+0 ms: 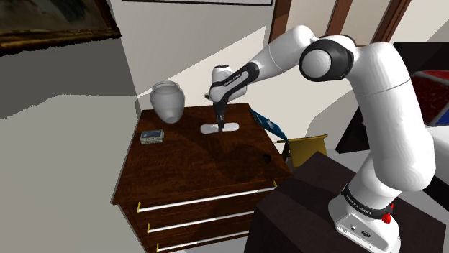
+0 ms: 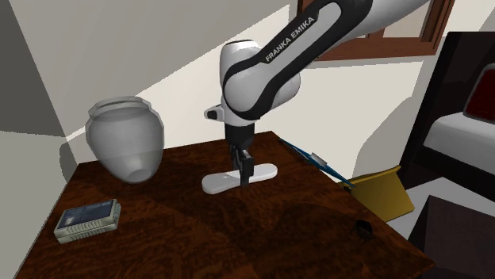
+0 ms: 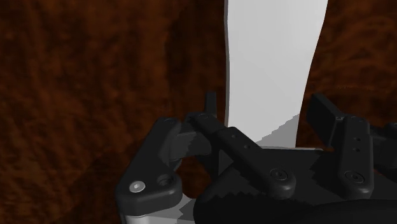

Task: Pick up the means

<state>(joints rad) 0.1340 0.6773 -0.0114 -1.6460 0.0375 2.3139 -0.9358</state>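
Note:
The flat, elongated white object (image 1: 232, 127) (image 2: 266, 170) lies on the dark wooden dresser top (image 1: 201, 172), toward its back. My black gripper (image 1: 220, 122) (image 2: 242, 174) points straight down onto its middle. In the wrist view the white object (image 3: 273, 63) runs between the two fingers (image 3: 210, 103), with the gripper (image 3: 267, 108) open. One finger stands a sliver off its edge and the other sits right at the opposite edge. The object rests flat on the wood.
A grey-white vase (image 1: 168, 102) (image 2: 123, 139) stands at the back corner. A small grey device (image 1: 152, 136) (image 2: 87, 219) lies nearer the front. A blue flat item (image 1: 268, 123) (image 2: 305, 154) and a yellow piece (image 1: 306, 147) (image 2: 385, 194) sit past the dresser's far side edge.

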